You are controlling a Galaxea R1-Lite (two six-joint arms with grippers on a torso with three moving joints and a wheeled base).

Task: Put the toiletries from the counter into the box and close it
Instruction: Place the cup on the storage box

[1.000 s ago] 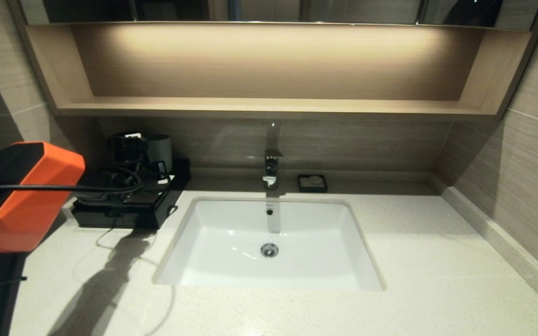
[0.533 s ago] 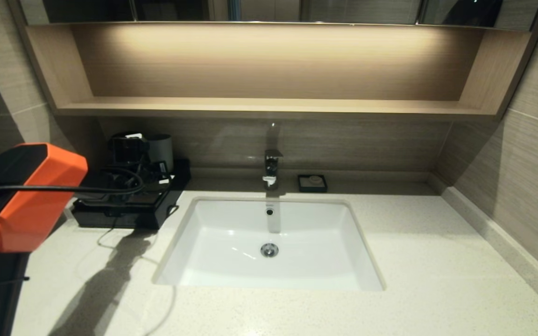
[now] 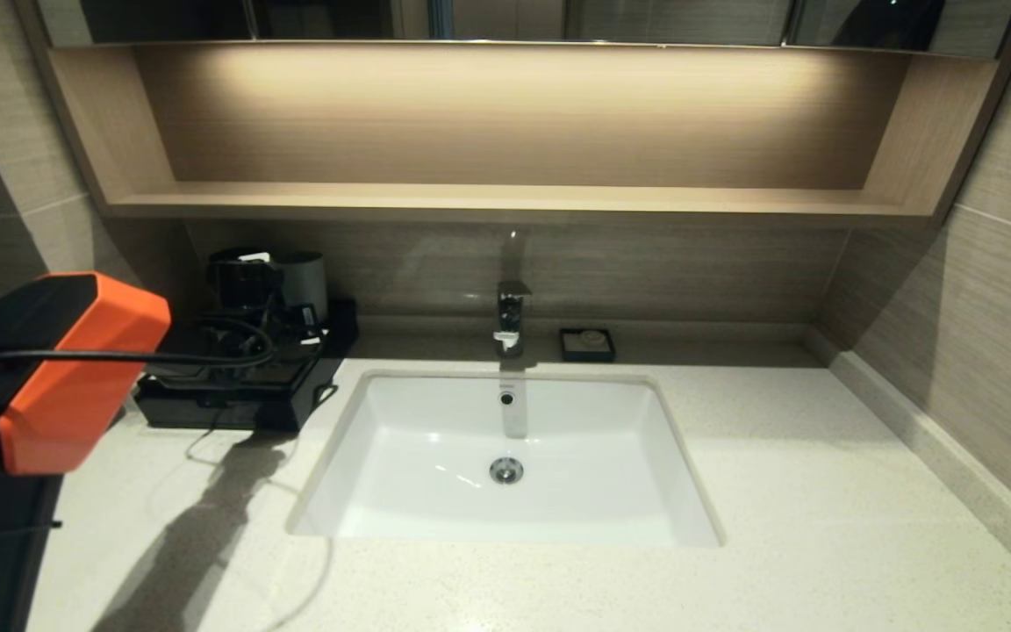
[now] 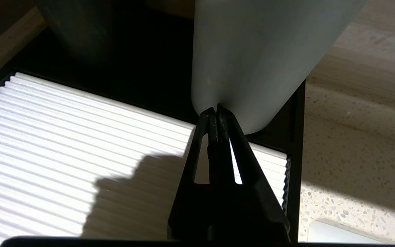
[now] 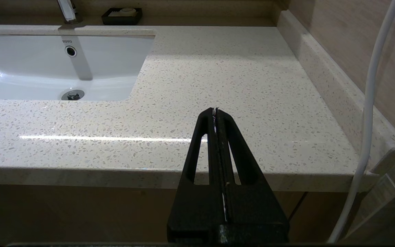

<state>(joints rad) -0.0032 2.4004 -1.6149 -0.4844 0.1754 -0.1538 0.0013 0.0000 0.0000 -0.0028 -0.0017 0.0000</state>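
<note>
Orange casing on the left arm (image 3: 75, 369) fills the head view's left edge, its black cable running toward the box (image 3: 233, 399), which sits on the speckled cream surface (image 3: 821, 491) at the back left, just beside the sink basin (image 3: 505, 456). The box is low, black and rectangular; the left wrist view shows its white ribbed top panel (image 4: 63, 137) lying flat inside the black rim. The left gripper (image 4: 216, 110) hangs over the far part of that panel with its jaws pressed fully together and nothing between them, their tips right at the base of a pale grey plastic cup (image 4: 252, 58); whether they touch it cannot be told. A second, darker cup (image 4: 74, 31) stands next to it at the back of the box. No sachets can be made out in any view. Behind the basin, a chrome faucet (image 3: 510, 320) rises at the middle, and a small black soap dish (image 3: 587, 344) sits just to its right against the wall. A long wooden wall shelf (image 3: 505, 197) spans above. Farther right, the right gripper (image 5: 215, 110) is parked off the front edge of the surface, jaws closed on nothing, with a white cable (image 5: 369, 103) beside it.
</note>
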